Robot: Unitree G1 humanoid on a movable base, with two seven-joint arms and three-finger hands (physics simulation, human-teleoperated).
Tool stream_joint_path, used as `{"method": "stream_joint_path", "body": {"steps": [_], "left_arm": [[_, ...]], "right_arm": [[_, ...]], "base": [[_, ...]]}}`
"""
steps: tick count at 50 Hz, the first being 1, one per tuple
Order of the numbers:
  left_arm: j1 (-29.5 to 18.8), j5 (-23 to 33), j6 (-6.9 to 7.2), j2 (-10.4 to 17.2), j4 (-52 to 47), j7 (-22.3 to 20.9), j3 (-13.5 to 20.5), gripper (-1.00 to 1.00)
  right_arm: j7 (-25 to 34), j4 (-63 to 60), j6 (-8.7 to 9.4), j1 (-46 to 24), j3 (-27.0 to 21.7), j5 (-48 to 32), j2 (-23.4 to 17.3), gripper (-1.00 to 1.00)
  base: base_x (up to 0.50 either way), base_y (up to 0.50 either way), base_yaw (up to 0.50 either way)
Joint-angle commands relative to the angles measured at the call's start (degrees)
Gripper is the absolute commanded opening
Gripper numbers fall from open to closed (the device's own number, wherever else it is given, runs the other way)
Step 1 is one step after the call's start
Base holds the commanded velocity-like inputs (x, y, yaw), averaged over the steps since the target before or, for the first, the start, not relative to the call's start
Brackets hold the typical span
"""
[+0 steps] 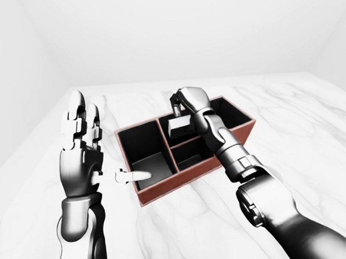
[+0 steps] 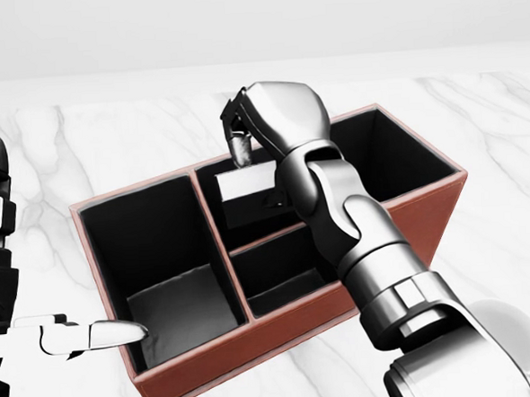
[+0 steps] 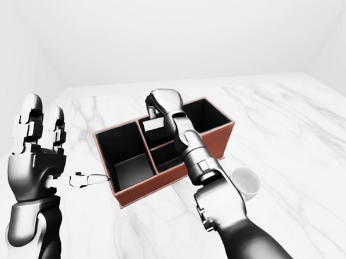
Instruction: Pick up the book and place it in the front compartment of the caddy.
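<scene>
White marble table (image 1: 312, 128). Right hand (image 2: 243, 128) pinches book (image 2: 245, 192) hanging upright over caddy (image 2: 410, 217) middle compartment; left hand (image 1: 81, 140) open, empty, beside caddy.

My left hand (image 1: 80, 152) stands upright at the left of the left-eye view, its two long fingers (image 1: 77, 120) straight up and the thumb (image 1: 132, 176) stuck out sideways to the right. My right arm (image 1: 239, 166) reaches up and leftward from the lower right, wrist bent, with the right hand (image 2: 273, 117) curled downward and its fingertips drawn together.
</scene>
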Motion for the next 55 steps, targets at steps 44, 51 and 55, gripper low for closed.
{"method": "stream_joint_path", "body": {"steps": [44, 51, 55], "left_arm": [[-0.19, 0.02, 0.0, 0.07, -0.31, 0.08, 0.04, 1.0], [0.11, 0.02, 0.0, 0.02, -0.62, -0.01, 0.02, 1.0], [0.15, 0.04, 0.0, 0.0, -0.34, -0.12, 0.02, 1.0]], "right_arm": [[-11.22, 12.9, 0.0, -4.35, 0.58, -4.39, 1.48, -1.0], [-11.69, 12.81, 0.0, -4.1, 0.67, -4.67, 1.84, -1.0], [-11.39, 12.44, 0.0, -4.31, 0.54, -4.47, 2.02, -1.0]], "base": [[0.0, 0.0, 0.0], [0.0, 0.0, 0.0], [0.0, 0.0, 0.0]]}}
